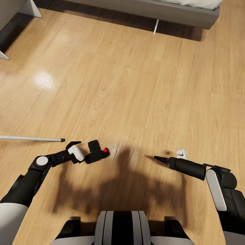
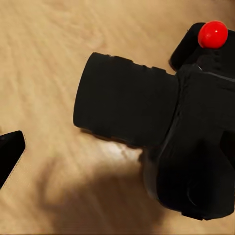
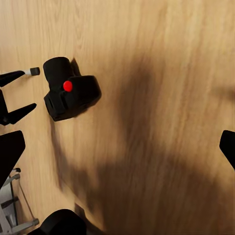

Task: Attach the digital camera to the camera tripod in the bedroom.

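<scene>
digital camera (image 1: 97, 152) lies on the light wood floor (image 1: 129, 85), at about seven o'clock from the middle of the head view, its red button (image 1: 105, 150) turned to three o'clock. left gripper (image 1: 79, 150) sits just beside it at its nine o'clock, fingers spread wide, holding nothing. right gripper (image 1: 169, 157) hangs well apart at the camera's three o'clock, also spread and empty. thin silver tripod leg (image 1: 32, 138) lies at the left gripper's ten o'clock. grey bed frame (image 1: 163, 13) runs along twelve o'clock.
</scene>
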